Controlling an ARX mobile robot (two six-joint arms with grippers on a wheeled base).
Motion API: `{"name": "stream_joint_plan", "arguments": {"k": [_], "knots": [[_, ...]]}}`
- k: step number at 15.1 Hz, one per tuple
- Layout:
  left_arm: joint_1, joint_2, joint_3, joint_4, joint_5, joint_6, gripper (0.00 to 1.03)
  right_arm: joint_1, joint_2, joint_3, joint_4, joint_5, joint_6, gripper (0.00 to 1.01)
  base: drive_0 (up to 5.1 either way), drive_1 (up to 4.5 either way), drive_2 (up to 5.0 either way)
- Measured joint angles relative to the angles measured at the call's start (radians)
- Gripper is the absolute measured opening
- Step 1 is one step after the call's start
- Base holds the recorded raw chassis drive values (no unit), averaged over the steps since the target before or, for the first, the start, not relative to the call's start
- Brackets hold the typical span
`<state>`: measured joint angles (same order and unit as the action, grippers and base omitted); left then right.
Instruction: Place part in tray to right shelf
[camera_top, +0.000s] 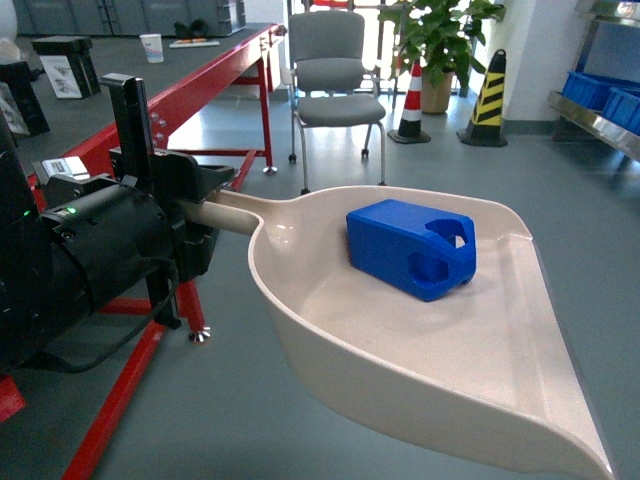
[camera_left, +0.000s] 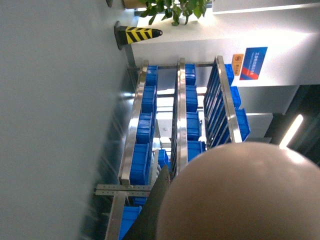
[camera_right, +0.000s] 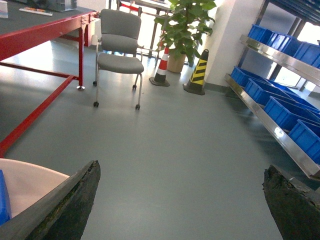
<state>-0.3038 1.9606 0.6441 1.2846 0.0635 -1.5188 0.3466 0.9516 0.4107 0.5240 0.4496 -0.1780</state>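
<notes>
The beige tray (camera_top: 420, 350) hangs above the floor in the head view, with the blue part (camera_top: 412, 248) lying in its back half. My left gripper (camera_top: 203, 212) is shut on the tray's handle (camera_top: 232, 208). In the left wrist view the tray's underside (camera_left: 250, 195) fills the lower right beside one dark finger (camera_left: 160, 210). The right shelf (camera_top: 598, 122) with blue crates (camera_right: 285, 112) stands at the far right. My right gripper (camera_right: 181, 170) is open over bare floor, holding nothing. A corner of the tray (camera_right: 25, 185) shows at its left.
A red-framed table (camera_top: 190, 95) runs along the left. A grey wheeled chair (camera_top: 330, 75), two traffic cones (camera_top: 487, 100) and a potted plant (camera_top: 435, 40) stand at the back. Grey floor (camera_right: 180, 135) lies between me and the steel rack (camera_left: 131, 145).
</notes>
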Motion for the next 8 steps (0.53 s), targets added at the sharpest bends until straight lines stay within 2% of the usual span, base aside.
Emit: {"name": "stream_joint_plan", "arguments": {"k": [8], "knots": [[0.0, 0.0, 0.0, -0.003, 0.0, 0.001, 0.12, 0.0, 0.002, 0.0, -0.003, -0.001, 0.0, 0.98, 0.1, 4.37, -4.2]]}}
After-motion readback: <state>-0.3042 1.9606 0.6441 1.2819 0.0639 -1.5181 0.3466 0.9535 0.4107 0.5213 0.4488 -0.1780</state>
